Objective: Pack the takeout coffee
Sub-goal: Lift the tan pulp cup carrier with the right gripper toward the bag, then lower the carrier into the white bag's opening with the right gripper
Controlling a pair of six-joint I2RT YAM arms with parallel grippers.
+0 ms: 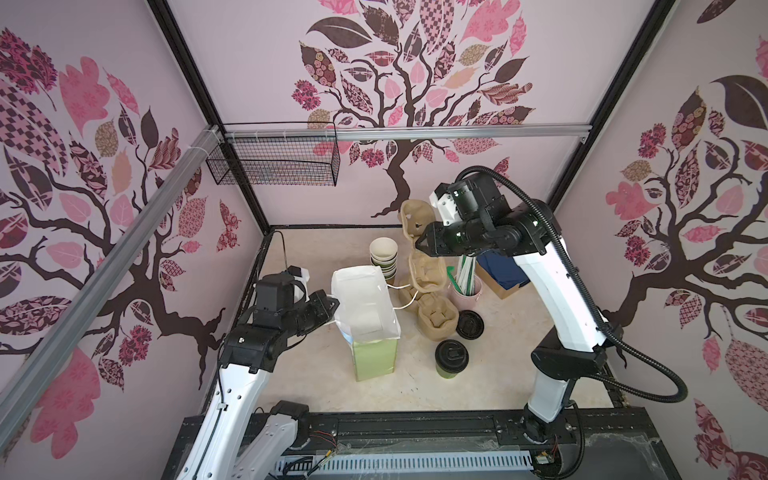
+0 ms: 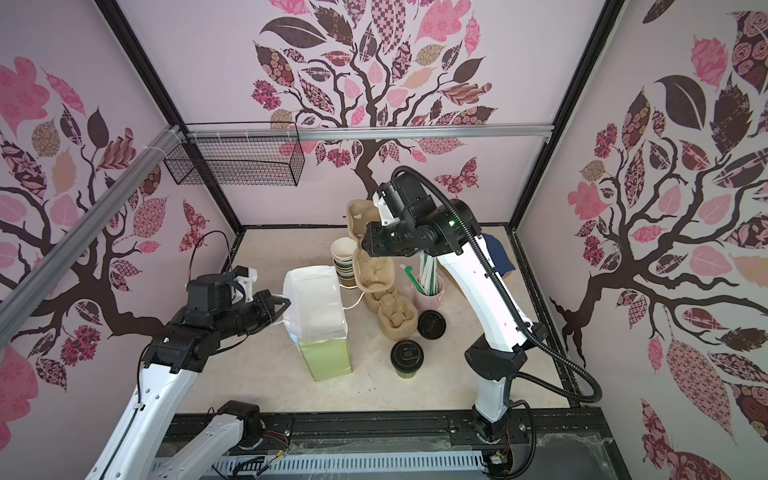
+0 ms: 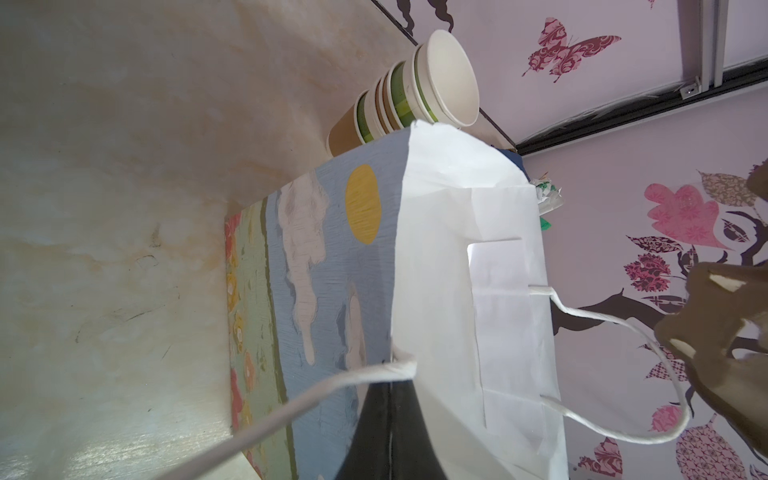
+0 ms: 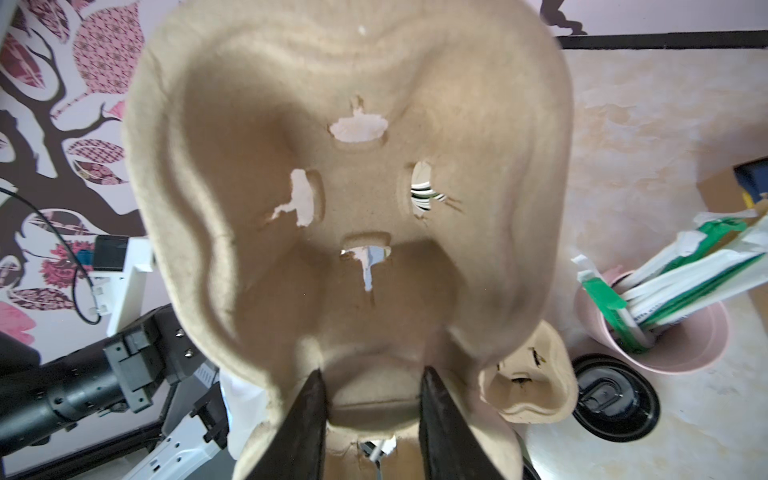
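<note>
We see the table [image 1: 415, 386] under everything, and left of its middle the bag [image 1: 365, 303] stands upright with its white mouth open to the top. The left gripper [image 1: 332, 305] meets the bag at its left rim; in the left wrist view its 2 fingers are pressed fully together, pinching the bag where a handle cord joins the rim. The right gripper [image 1: 419, 243] hangs over the back of the table with its fingers [image 4: 307, 415] set narrowly and clamped on the narrow middle of a carrier [image 1: 415, 216], which hangs down on end. We cannot tell whether the carrier's lower end touches the pile [image 1: 436, 318] of more carriers lying below it. A stack of cups [image 1: 384, 257] stands just behind the bag, and a pink pot [image 1: 467, 291] of straws stands to the right of the pile. The coffee [image 1: 451, 359] stands upright and lidded toward the front of the table, to the right of the bag, well apart from both grippers. It is just in front of 1 loose lid [image 1: 469, 325].
</note>
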